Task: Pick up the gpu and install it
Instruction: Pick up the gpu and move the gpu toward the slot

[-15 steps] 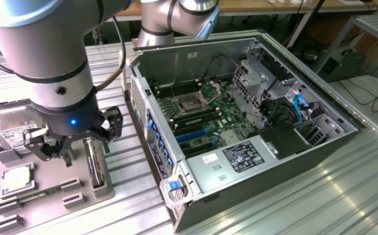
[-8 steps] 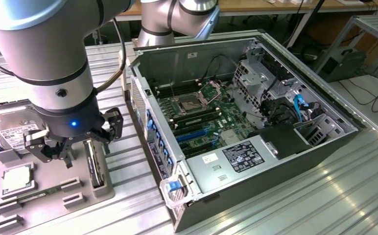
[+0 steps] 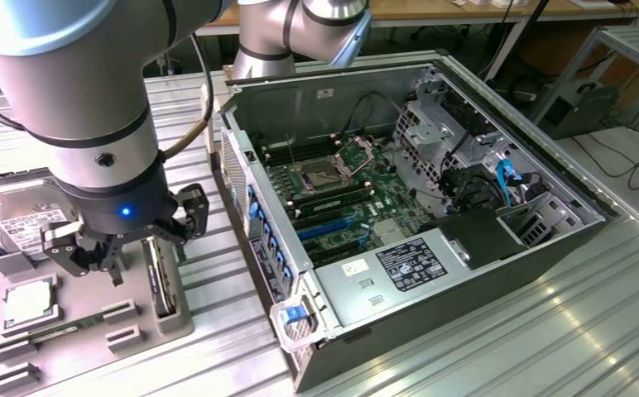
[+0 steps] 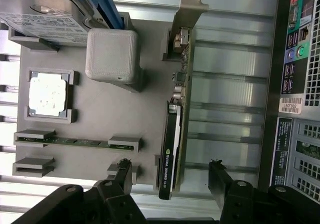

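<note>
The gpu (image 4: pixel 175 134) is a thin dark card standing on its edge in a slot of the grey holder tray (image 4: pixel 150 59), with its silver bracket (image 4: pixel 192 4) at one end. In the exterior view the gpu (image 3: pixel 163 285) is at the tray's side nearest the computer. My gripper (image 3: pixel 132 248) hovers just above that tray. It is open, and in the wrist view my gripper (image 4: pixel 171 174) has one finger on each side of the card's lower end without touching it. Nothing is held.
The open computer case (image 3: pixel 408 207) lies at the exterior view's right, with blue card slots (image 3: pixel 325 223) on its motherboard. The tray (image 3: pixel 77 364) also holds a silver hard drive (image 3: pixel 16 219), a processor chip (image 3: pixel 31 302), a green memory stick (image 3: pixel 65 329) and a grey block (image 4: pixel 111 54).
</note>
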Robot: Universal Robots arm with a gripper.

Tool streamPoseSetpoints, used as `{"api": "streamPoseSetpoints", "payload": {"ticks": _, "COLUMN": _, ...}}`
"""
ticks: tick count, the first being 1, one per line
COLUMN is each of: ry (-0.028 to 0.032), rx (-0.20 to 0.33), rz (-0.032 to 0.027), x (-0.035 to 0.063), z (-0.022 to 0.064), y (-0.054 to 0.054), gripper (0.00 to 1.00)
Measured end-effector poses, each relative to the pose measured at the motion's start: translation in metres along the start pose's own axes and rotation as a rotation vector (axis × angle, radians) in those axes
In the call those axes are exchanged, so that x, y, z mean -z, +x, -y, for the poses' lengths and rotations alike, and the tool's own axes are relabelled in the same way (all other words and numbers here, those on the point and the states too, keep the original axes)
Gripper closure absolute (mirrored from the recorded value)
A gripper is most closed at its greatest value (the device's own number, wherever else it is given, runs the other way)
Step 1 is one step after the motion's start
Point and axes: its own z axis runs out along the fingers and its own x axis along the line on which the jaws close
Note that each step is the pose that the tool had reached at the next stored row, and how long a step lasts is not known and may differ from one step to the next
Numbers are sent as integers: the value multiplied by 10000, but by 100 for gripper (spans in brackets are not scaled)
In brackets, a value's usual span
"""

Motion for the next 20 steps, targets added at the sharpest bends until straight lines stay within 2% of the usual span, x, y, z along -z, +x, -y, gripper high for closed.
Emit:
{"api": "streamPoseSetpoints", "payload": {"ticks": 10, "ry": -1, "rx": 2, "rz": 3, "x": -43, "z": -18, "y": -7, "gripper": 28}}
{"api": "streamPoseSetpoints", "payload": {"ticks": 16, "ry": 0, "rx": -464, "rz": 15, "x": -72, "z": -28, "y": -16, "gripper": 28}}
{"api": "streamPoseSetpoints", "payload": {"ticks": 20, "ry": 0, "rx": -467, "rz": 16, "x": -88, "z": -30, "y": -20, "gripper": 28}}
